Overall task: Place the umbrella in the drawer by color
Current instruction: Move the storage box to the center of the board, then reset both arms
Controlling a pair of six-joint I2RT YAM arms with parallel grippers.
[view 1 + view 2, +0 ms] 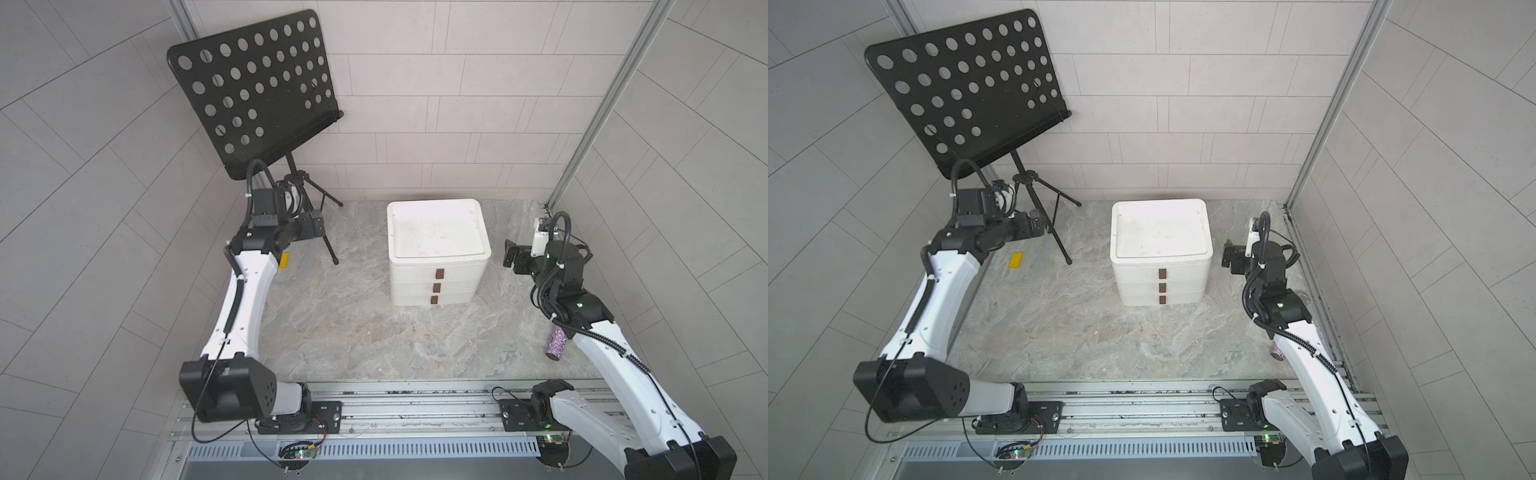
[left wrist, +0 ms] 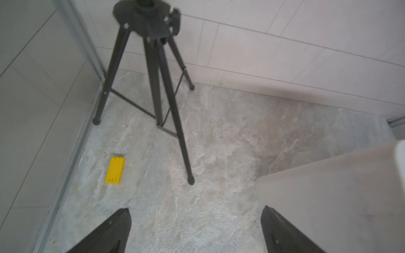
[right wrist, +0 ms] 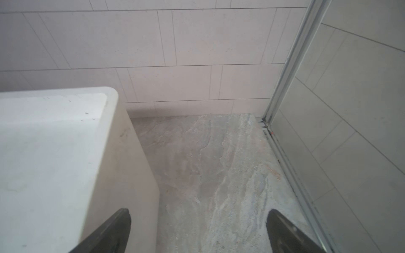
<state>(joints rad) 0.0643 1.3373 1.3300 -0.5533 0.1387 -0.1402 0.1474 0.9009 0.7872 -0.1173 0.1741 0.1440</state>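
**Condition.** The left jaws stand wide apart and empty above the counter [image 1: 353, 332], near the tripod foot of the music stand [image 1: 253, 91]. The right jaws are likewise released and empty, beside the right wall of the drawer unit [image 1: 415, 276]. All three drawers are shut.

**Location of the work item.** A purple glittered cylinder [image 1: 556, 344] lies on the counter under the right forearm, partly hidden. It is probably the folded umbrella, though the view is too poor to confirm. A yellow block [image 2: 115, 170] lies near the left arm.

**Procedure (recommended).**
1. Judge the step in hand to be the approach, as nothing is grasped yet.
2. Draw the right wrist back toward the cylinder and set the jaws across its short axis, at mid-length.
3. Use the left arm to pull one brown handle [image 1: 439, 273] straight out.
4. Avoid the stand legs.

**Markings.** No brand is legible. The yellow block carries small dark marks, which are unreadable. The three handles look alike and show no colour code.
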